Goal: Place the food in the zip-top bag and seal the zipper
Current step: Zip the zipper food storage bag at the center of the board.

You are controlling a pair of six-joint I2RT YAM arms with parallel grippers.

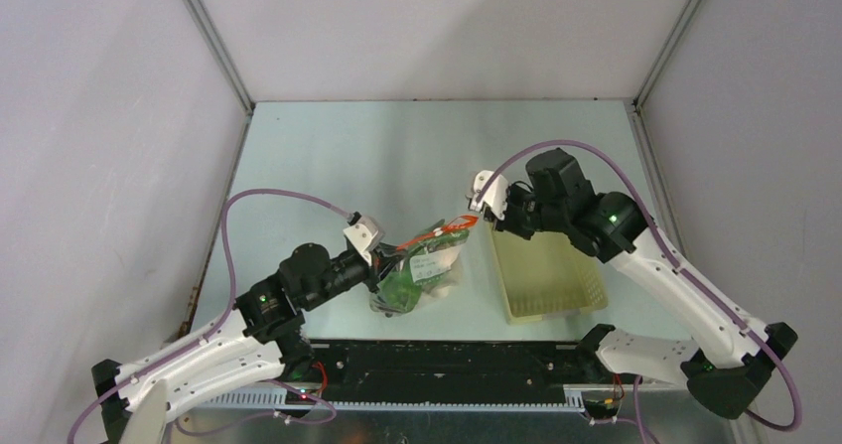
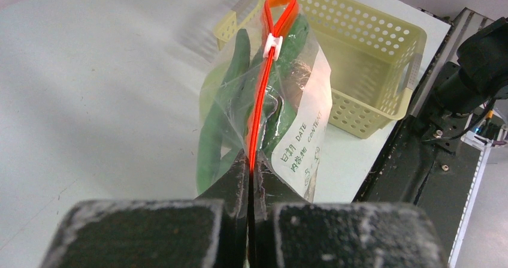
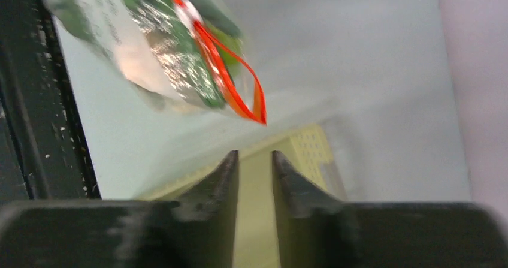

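Left fingers (image 2: 230,187) pinching zipper (image 2: 259,109), food (image 2: 209,142) bagged — basket (image 2: 371,46) beside

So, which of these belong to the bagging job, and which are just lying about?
Job:
- bag
- food inside it
- zipper and slider
- left end effector, shut on the zipper
- right end effector, open near the zipper's loop

Lying about:
- basket, beside the bag
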